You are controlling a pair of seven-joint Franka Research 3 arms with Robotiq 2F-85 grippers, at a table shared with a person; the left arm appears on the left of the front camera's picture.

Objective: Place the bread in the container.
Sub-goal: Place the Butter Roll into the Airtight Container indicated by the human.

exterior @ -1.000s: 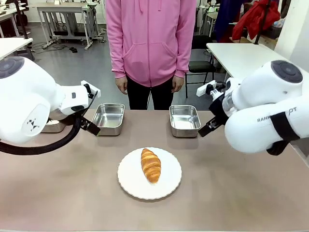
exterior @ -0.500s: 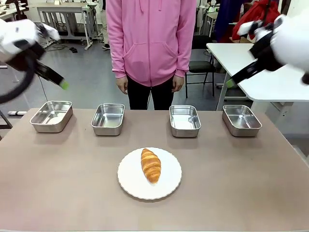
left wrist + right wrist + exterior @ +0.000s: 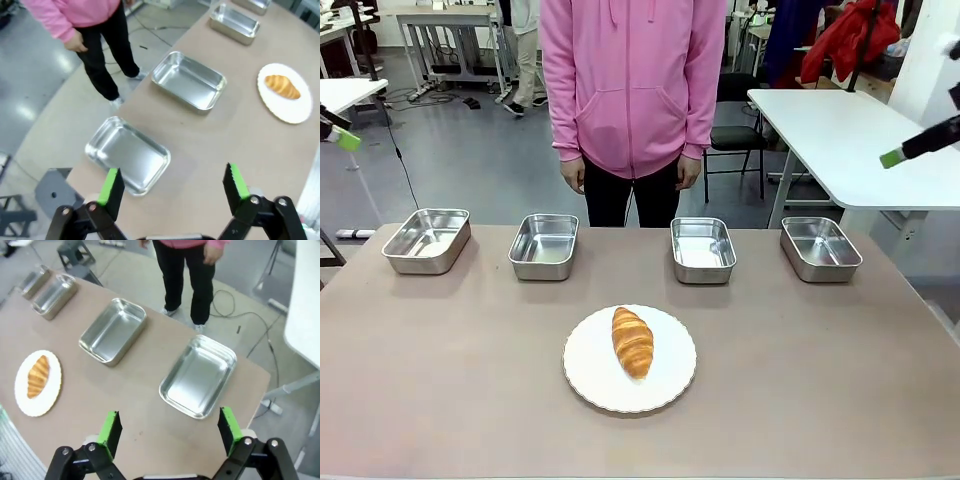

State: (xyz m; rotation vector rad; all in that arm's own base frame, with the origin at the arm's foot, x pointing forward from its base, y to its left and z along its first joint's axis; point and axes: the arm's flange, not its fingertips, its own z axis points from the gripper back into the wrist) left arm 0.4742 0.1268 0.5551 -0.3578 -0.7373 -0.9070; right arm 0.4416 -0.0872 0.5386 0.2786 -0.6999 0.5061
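Left gripper (image 3: 172, 176) and right gripper (image 3: 169, 419) each stand with fingers spread wide and empty, raised high above opposite ends of the table (image 3: 440, 400). The croissant (image 3: 632, 342) lies on the round white plate (image 3: 582, 375) at mid-table, well apart from both. It is ahead and to the right of the left fingers, past two pans, and off to the left of the right fingers, so neither arm is judged clearly nearer. Its long axis runs from the robot's side toward the far edge, square to the row of steel pans (image 3: 545, 268) beyond it; which pan should receive it cannot be told.
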